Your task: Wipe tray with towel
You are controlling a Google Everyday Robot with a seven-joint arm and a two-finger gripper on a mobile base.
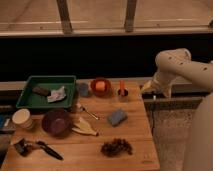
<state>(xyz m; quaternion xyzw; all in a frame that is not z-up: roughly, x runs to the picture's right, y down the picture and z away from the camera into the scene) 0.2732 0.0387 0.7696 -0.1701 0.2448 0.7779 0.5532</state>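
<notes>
The green tray (50,78) sits at the back left of the wooden table. In it lies the pale crumpled towel (57,94), beside a small dark brown block (41,91). My gripper (148,90) hangs at the end of the white arm, just off the table's back right corner and far to the right of the tray. It is open with nothing in it.
On the table (135,140) are a maroon bowl (56,121), a blue sponge (117,117), a banana peel (84,127), an orange bowl (100,86), an orange stick in a dark cup (122,89), a dark cluster (116,147), a black-handled tool (42,148) and a pale cup (22,118).
</notes>
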